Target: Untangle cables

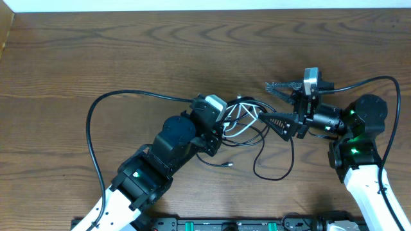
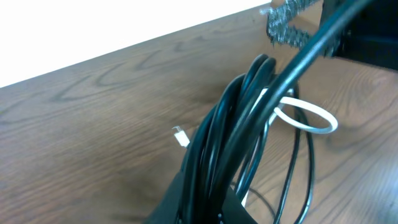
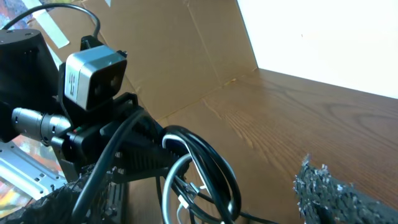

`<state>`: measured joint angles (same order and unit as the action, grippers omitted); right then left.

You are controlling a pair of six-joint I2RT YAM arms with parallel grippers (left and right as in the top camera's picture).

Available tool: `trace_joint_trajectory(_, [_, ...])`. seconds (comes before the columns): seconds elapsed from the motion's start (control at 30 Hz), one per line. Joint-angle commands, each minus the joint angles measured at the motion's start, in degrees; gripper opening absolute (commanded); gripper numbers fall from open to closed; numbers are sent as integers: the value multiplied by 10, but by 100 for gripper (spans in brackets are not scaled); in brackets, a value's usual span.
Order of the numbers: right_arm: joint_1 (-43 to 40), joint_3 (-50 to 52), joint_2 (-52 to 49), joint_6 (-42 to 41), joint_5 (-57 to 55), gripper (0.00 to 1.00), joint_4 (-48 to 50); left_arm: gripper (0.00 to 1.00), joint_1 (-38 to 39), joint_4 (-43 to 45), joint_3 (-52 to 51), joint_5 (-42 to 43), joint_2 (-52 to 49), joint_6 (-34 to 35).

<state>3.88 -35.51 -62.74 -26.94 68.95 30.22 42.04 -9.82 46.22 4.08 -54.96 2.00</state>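
far half of the table (image 1: 160,45) open for passage. centre obstructed: cables (image 1: 247,125) bunched between left gripper (image 1: 223,123) and right gripper (image 1: 277,103), which stand close together.

I read the table (image 1: 128,51) as brown wood with clear grain and a low satin sheen. The black cables (image 2: 211,143) have a smooth sheath, glossy, catching highlights. The white cable (image 2: 331,119) has a smooth plastic jacket with slight gloss. The fingers (image 3: 336,190) of the right gripper (image 1: 264,101) are rough, pebbled grey-black and matt. The camera housing (image 3: 93,74) is smooth matt grey plastic. The arm shell (image 1: 176,131) is semi-gloss black plastic and the lower link (image 1: 372,192) smooth white plastic. The cardboard panel (image 3: 186,56) is plain brown and matt.
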Motion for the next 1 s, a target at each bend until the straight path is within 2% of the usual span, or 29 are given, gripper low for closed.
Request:
trace_joint_trajectory(0.0, [-2, -4, 1, 9, -5, 93, 0, 8, -2, -7, 3, -9, 9, -68])
trace_joint_trajectory(0.2, [-2, -4, 1, 13, -4, 92, 0, 8, -2, -21, 3, -33, 9, -153])
trace_joint_trajectory(0.4, [-2, -4, 1, 13, 7, 93, 0, 8, -2, -21, 3, -164, 9, -155])
trace_joint_trajectory(0.53, [-2, -4, 1, 13, 6, 95, 0, 8, -2, -21, 3, -170, 9, -170])
trace_joint_trajectory(0.6, [-2, -4, 1, 13, 0, 94, 0, 8, -2, -21, 3, -139, 9, -186])
trace_joint_trajectory(0.8, [-2, -4, 1, 12, -51, 92, -3, 8, -2, -21, 3, 19, 9, -305])
trace_joint_trajectory(0.97, [-2, -4, 1, 2, -105, 91, -42, 8, -2, -21, 3, 100, 9, -371])
